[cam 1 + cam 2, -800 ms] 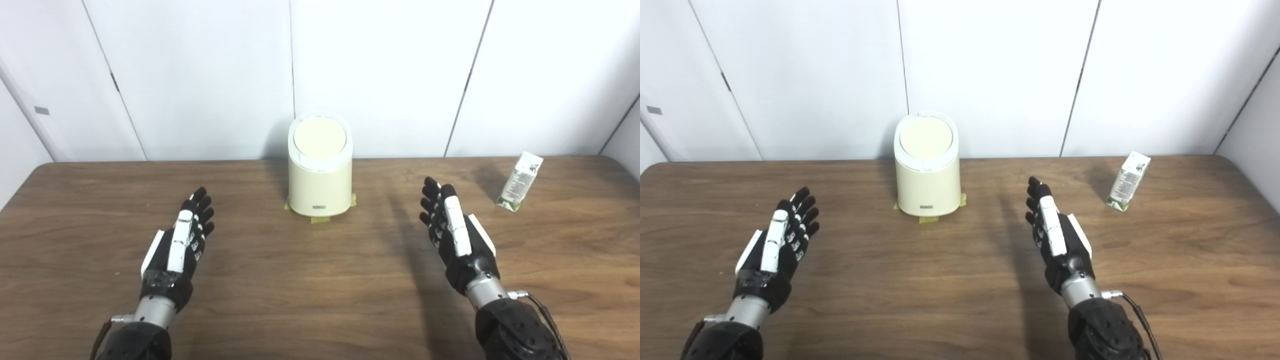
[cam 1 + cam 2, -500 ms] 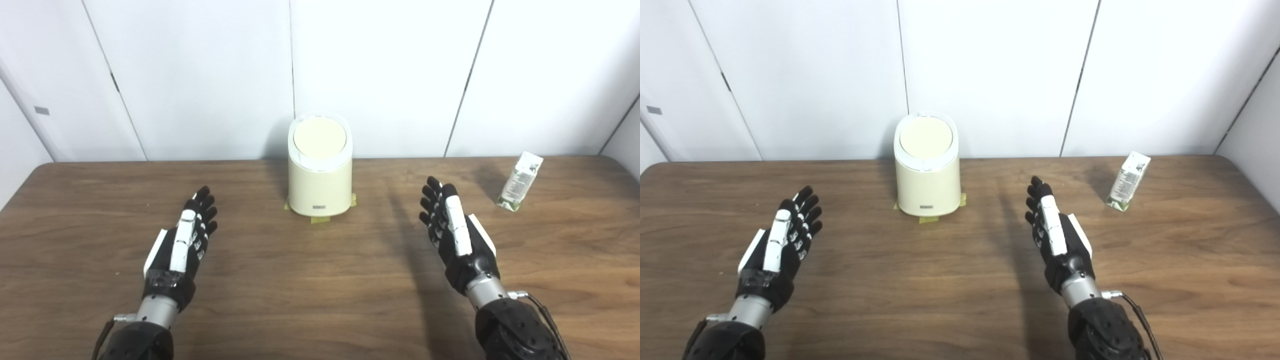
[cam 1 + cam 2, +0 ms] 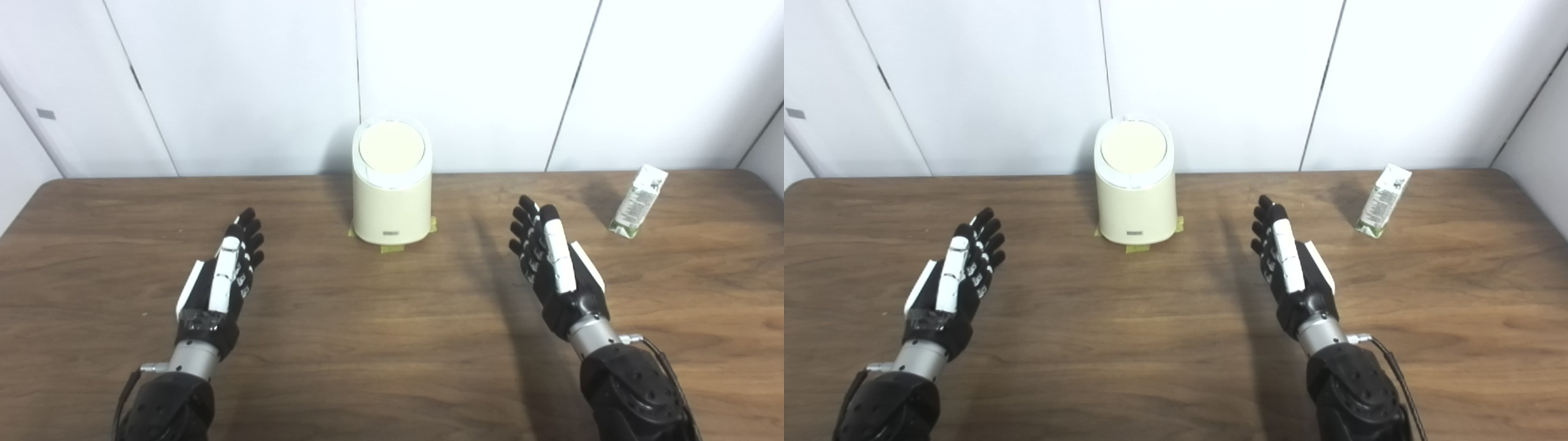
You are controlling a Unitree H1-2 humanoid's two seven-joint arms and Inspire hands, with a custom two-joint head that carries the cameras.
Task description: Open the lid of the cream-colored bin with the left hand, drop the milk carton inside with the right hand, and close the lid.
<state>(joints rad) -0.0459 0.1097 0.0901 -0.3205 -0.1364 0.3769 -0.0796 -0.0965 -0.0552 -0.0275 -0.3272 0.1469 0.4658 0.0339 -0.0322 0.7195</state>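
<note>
**Cream bin shut, both hands empty**

Cream-coloured, the bin (image 3: 392, 199) stood upright at the far middle of the wooden table (image 3: 380, 343), near the white wall (image 3: 465, 79), with its round lid (image 3: 391, 146) closed. The milk carton (image 3: 637, 201) stood tilted at the far right, well apart from the bin. The left hand (image 3: 220, 283) and the right hand (image 3: 554, 269) hovered over the table on either side, fingers spread, holding nothing.
</note>
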